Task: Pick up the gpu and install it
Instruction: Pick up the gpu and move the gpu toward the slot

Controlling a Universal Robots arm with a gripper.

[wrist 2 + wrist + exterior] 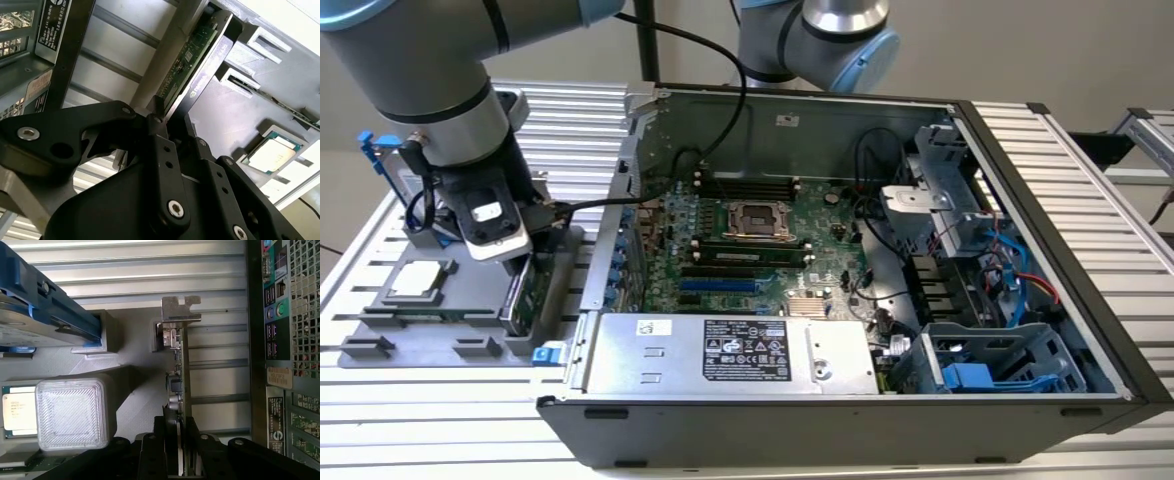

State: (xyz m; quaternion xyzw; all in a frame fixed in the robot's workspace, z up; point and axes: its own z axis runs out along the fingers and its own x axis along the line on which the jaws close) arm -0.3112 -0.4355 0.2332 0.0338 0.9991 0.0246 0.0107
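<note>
Exterior view: a ribbed metal counter (pixel 427 420) carries an open computer case (pixel 827 430) over the middle and the exterior view's right. A grey parts tray (pixel 440 345) lies just beside the case on the exterior view's left. The case's side wall rises between the tray and the motherboard inside.

The arm reaches down over the tray's near right part, and the tool (pixel 518 275) sits low on the gpu (pixel 520 297), which stands on edge in a slot of the tray.

Both wrist views show the tool (pixel 182 422) (pixel 172 125) closed on the card's upper edge, one finger against each face. The gpu (pixel 182 365) (pixel 192 60) runs away from the tool to its silver bracket.

A blue-framed hard drive (pixel 30 325) stands in the tray beyond the card. A CPU (pixel 420 280) (pixel 17 410) (pixel 272 152) lies flat on the card's other side from the case.
</note>
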